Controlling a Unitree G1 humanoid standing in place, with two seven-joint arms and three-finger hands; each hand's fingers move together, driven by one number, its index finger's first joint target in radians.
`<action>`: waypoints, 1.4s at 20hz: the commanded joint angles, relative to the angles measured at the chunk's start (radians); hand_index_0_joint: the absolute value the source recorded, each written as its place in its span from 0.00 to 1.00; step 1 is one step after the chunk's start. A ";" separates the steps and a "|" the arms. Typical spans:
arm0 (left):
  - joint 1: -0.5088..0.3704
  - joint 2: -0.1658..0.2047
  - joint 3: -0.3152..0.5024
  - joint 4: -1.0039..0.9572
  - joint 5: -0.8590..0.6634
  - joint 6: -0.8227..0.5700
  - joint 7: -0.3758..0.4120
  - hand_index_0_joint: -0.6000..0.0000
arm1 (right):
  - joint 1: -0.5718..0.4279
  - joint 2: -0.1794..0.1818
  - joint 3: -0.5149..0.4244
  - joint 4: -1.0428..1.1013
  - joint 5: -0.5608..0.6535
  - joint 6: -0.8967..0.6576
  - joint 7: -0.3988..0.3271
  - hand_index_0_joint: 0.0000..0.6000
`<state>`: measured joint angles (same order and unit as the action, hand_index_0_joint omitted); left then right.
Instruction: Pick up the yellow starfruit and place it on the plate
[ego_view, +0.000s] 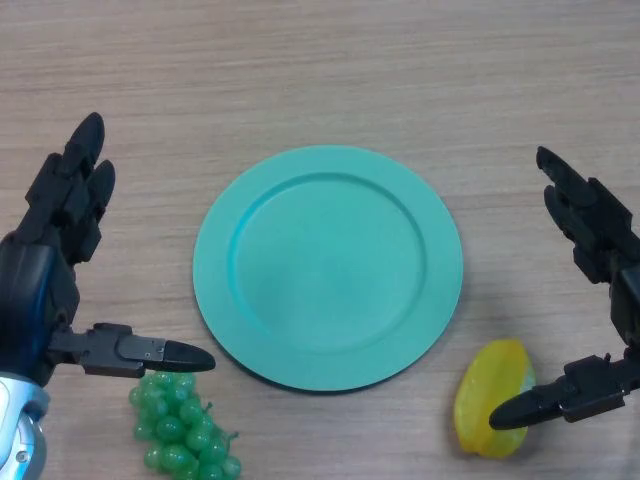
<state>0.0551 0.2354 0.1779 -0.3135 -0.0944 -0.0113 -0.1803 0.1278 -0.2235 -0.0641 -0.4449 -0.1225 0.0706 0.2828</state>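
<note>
- Left hand (45, 270) sits at the table's left edge of view, fingers straight and spread wide, thumb tip just above the green grapes (182, 425).
- Teal plate (328, 266) lies centre, bare wood table (320, 70) all around it.
- Yellow starfruit (488, 395) lies lower right, just beside the plate's rim, long axis tilted up-right.
- Right hand (610, 300) is spread wide, its thumb overlapping the fruit.

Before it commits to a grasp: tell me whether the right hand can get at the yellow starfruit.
Probably yes: the open right hand brackets the yellow starfruit, thumb over its lower edge, nothing between.
</note>
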 joint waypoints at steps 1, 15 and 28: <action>-0.018 0.029 0.039 -0.080 -0.009 -0.098 0.016 1.00 | -0.015 -0.019 -0.051 -0.067 -0.014 -0.134 -0.005 0.00; -0.010 0.025 0.041 -0.098 -0.023 -0.030 0.002 1.00 | -0.005 -0.049 -0.071 0.042 -0.133 -0.299 0.141 0.00; -0.007 0.029 0.035 -0.123 0.001 -0.012 -0.019 1.00 | -0.120 -0.164 -0.083 0.376 -0.631 -0.736 0.060 0.00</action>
<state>0.0662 0.2312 0.1496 -0.3767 -0.0922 0.0611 -0.1946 0.0334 -0.3578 -0.0950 -0.0210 -0.8169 -0.6059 0.4185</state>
